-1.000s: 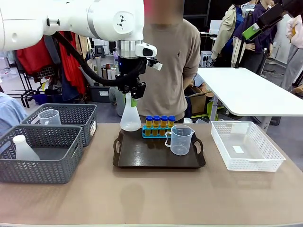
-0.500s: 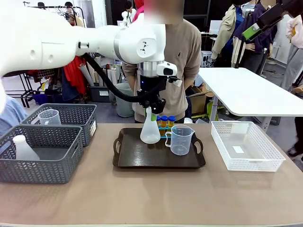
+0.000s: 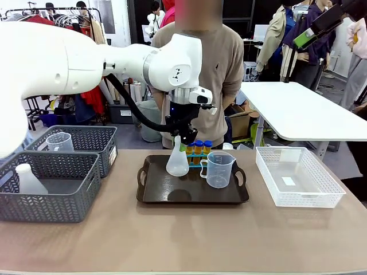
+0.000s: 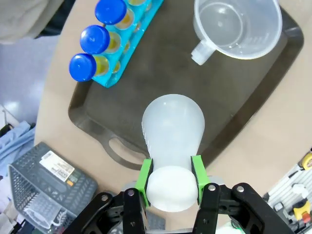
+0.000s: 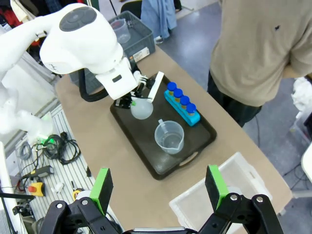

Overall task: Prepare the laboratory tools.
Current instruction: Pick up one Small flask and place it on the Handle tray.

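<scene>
Left gripper [image 4: 171,181] clamped on conical flask [image 4: 172,124] neck, above tray [image 4: 253,97].

The left arm comes in from nine o'clock in the front view, elbow high, forearm bending down at the middle of the table. Its wrist points straight down, and the left gripper [image 3: 179,142] has its green pads [image 4: 145,174] closed on the neck of the flask [image 4: 172,129]. The right gripper [image 5: 160,187] hangs high above the table, fingers spread wide apart and holding nothing.

flask [image 3: 177,162] upright, beaker [image 3: 218,169], tubes [image 3: 198,148] on tray [image 3: 150,195]
</scene>
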Action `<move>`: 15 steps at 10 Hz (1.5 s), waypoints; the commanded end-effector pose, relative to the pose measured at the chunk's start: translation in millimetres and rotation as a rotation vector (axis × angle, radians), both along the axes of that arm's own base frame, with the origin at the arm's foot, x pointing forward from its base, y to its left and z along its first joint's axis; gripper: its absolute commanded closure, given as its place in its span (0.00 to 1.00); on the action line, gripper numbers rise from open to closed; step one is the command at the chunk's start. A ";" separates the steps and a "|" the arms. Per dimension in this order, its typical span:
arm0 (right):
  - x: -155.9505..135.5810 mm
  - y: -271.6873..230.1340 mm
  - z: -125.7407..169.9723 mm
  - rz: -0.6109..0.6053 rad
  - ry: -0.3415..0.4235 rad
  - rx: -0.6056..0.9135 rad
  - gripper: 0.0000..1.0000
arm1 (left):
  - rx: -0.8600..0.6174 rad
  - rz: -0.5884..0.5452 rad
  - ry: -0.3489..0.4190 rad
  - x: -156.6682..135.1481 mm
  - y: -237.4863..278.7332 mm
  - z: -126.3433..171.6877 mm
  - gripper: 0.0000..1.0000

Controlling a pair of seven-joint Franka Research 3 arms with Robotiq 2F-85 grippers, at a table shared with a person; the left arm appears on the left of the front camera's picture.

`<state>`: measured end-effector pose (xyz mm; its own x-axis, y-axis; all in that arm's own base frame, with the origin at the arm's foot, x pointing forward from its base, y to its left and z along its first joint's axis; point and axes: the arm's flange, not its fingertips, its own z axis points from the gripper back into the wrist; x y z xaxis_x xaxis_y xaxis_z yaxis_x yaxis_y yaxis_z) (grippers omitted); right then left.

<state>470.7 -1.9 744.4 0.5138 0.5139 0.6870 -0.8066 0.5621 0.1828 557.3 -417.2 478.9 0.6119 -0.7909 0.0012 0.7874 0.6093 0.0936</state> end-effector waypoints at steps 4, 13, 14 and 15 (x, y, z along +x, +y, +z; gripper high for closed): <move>-1.7 0.8 1.2 -0.003 -0.003 0.000 0.00 | -0.027 0.040 0.040 19.4 4.2 -18.8 1.00; -1.7 0.8 1.2 -0.003 -0.003 0.000 0.00 | -0.031 0.088 0.101 23.1 16.3 -46.4 0.45; -1.7 0.8 1.2 -0.003 -0.003 0.000 0.00 | -0.036 0.093 0.105 23.2 15.6 -48.3 0.25; -1.7 0.8 1.2 -0.003 -0.003 0.000 0.00 | -0.039 0.097 0.108 23.1 15.3 -48.7 0.06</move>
